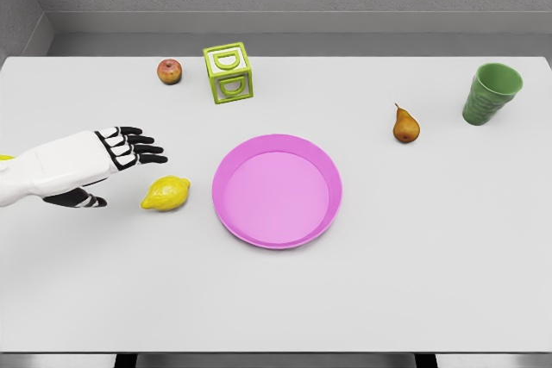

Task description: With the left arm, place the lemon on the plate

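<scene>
A yellow lemon (166,193) lies on the white table, just left of the pink plate (277,190). My left hand (121,161) comes in from the left edge and hovers slightly above and to the left of the lemon. Its black fingers are spread straight toward the right, the thumb lower down, and nothing is in its grasp. A small gap separates the fingertips from the lemon. The plate has nothing on it. No right arm shows in the head view.
A red apple (169,71) and a green letter block (228,72) stand at the back left. A brown pear (405,125) and a green cup (492,93) are at the right. The white table (276,299) stretches toward me.
</scene>
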Robot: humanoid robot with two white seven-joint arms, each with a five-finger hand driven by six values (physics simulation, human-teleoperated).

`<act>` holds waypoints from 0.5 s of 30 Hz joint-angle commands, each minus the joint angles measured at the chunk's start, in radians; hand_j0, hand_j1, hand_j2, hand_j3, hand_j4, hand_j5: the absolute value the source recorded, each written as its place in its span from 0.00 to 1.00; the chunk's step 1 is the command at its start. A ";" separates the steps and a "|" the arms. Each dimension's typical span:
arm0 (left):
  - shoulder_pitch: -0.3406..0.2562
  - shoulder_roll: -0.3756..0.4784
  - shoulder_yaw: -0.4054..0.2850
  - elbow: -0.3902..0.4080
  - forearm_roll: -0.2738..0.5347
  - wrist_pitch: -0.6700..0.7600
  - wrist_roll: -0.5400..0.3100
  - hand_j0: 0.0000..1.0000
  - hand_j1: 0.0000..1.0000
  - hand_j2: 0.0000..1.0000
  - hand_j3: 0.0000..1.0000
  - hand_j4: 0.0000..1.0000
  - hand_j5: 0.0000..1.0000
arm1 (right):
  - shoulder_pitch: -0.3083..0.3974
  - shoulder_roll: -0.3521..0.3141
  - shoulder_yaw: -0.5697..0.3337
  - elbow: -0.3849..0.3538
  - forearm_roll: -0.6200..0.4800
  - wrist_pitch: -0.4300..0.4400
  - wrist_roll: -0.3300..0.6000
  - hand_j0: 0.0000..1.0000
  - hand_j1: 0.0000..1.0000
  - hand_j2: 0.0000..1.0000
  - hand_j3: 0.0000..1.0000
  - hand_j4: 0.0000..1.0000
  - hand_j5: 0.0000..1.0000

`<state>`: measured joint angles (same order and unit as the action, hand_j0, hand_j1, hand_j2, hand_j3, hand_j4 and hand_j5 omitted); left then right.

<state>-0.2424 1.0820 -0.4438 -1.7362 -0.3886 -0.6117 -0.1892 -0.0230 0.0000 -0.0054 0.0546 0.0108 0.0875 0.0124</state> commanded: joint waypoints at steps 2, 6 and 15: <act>-0.002 0.001 -0.015 -0.009 0.005 0.001 0.000 1.00 1.00 1.00 1.00 1.00 1.00 | 0.005 0.000 -0.001 0.004 -0.002 0.000 0.000 1.00 1.00 1.00 1.00 1.00 1.00; -0.012 -0.005 -0.018 -0.016 0.004 0.001 0.000 1.00 1.00 1.00 1.00 1.00 1.00 | 0.005 0.000 0.001 0.004 -0.002 0.000 0.000 1.00 1.00 1.00 1.00 1.00 1.00; -0.038 -0.034 -0.064 -0.026 -0.004 0.001 0.010 1.00 1.00 1.00 1.00 1.00 1.00 | 0.005 0.000 0.001 0.004 -0.002 0.000 0.000 1.00 1.00 1.00 1.00 1.00 1.00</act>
<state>-0.2853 1.0570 -0.4878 -1.7606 -0.3972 -0.6116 -0.1840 -0.0184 0.0001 -0.0049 0.0579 0.0101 0.0875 0.0121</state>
